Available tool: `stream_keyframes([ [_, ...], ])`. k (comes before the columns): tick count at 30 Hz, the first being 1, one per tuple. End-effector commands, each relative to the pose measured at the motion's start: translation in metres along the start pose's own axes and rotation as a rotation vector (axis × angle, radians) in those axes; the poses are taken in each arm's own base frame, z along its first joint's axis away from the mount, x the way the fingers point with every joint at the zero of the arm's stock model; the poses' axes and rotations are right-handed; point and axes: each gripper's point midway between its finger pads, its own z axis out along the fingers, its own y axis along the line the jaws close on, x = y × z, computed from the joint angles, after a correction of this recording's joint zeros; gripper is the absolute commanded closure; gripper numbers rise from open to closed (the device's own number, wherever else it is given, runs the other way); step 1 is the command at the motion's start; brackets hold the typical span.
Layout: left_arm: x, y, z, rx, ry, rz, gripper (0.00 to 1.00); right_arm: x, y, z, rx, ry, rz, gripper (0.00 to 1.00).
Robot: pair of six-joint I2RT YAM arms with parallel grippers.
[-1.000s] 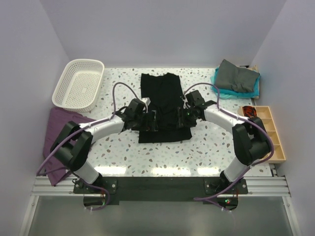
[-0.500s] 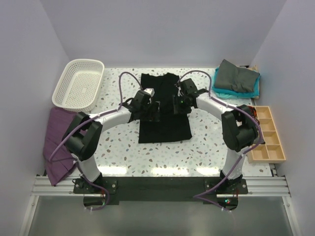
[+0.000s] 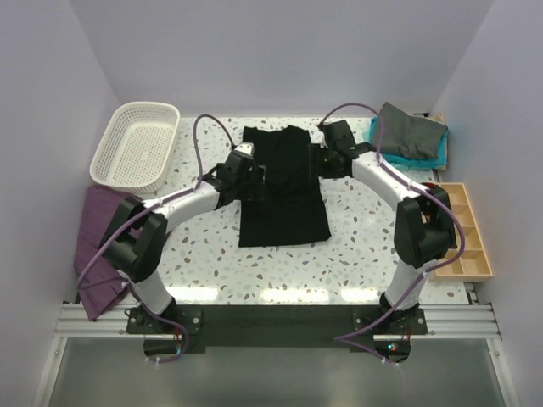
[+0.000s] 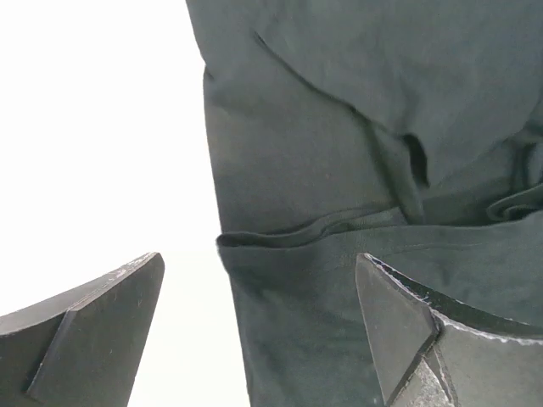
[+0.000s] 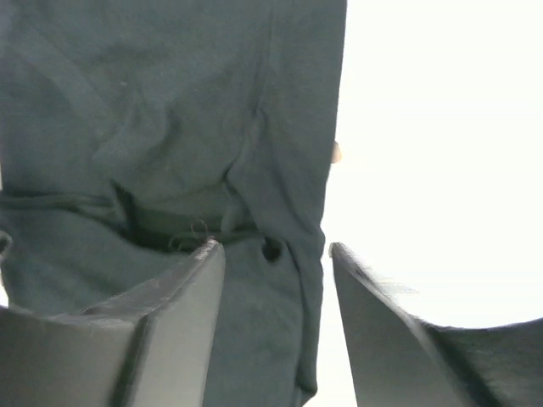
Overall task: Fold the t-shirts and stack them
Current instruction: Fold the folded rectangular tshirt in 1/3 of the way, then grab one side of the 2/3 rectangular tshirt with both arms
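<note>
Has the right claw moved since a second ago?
Yes. The right claw has moved farther back along the black shirt's right side, from level with the wooden tray to level with the folded grey shirt.

Bolted at either end of the black base plate (image 3: 280,320), the left arm (image 3: 182,203) and right arm (image 3: 383,180) are each built of white tubular links between bulky black joints, trailed by a looping purple cable (image 3: 208,117), and tipped with matte dark-grey wedge fingers (image 4: 93,322) with scuffed pale edges.
</note>
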Motion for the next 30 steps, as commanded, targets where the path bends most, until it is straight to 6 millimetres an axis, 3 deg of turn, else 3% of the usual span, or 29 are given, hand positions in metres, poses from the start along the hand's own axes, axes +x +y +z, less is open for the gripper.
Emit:
stream_keyframes([
  [1,-0.031,0.015,-0.032,-0.041,-0.109,-0.023,0.00,-0.011,-0.009,-0.048,0.011,-0.075,-0.019,0.37],
  [3,-0.024,0.009,-0.041,0.008,-0.093,-0.041,0.00,0.011,-0.010,-0.053,-0.002,-0.036,-0.017,0.35],
  [4,-0.005,0.011,-0.040,0.022,-0.058,-0.040,0.00,0.019,-0.010,-0.054,-0.015,-0.024,-0.015,0.33],
  [5,-0.003,0.003,-0.047,0.081,-0.068,-0.059,0.00,0.021,-0.011,-0.059,-0.018,-0.036,-0.010,0.33],
  [6,0.004,0.001,-0.049,0.108,-0.062,-0.068,0.00,0.040,-0.011,-0.055,-0.031,0.004,-0.003,0.33],
  [7,0.029,0.005,-0.047,0.120,-0.022,-0.070,0.00,0.047,-0.011,-0.055,-0.043,0.015,0.003,0.32],
  [8,0.029,-0.004,-0.053,0.187,-0.043,-0.080,0.00,0.049,-0.010,-0.059,-0.057,0.001,0.008,0.32],
  [9,0.036,-0.007,-0.055,0.217,-0.042,-0.083,0.00,0.065,-0.013,-0.055,-0.059,0.029,0.023,0.32],
  [10,0.061,-0.002,-0.053,0.228,-0.009,-0.080,0.00,0.070,-0.014,-0.056,-0.077,0.036,0.040,0.31],
  [11,0.054,-0.013,-0.062,0.307,-0.057,-0.091,0.00,0.071,-0.014,-0.056,-0.095,0.024,0.054,0.29],
  [12,0.058,-0.014,-0.065,0.326,-0.065,-0.095,0.00,0.082,-0.015,-0.057,-0.110,0.036,0.074,0.29],
  [17,0.078,-0.013,-0.078,0.403,-0.105,-0.099,0.00,0.094,-0.022,-0.056,-0.200,0.034,0.171,0.24],
  [23,0.090,-0.019,-0.078,0.460,-0.108,-0.103,0.00,0.104,-0.022,-0.047,-0.291,0.073,0.240,0.24],
  [30,0.112,-0.026,-0.068,0.511,-0.044,-0.138,0.02,0.130,-0.019,-0.038,-0.337,0.145,0.280,0.25],
])
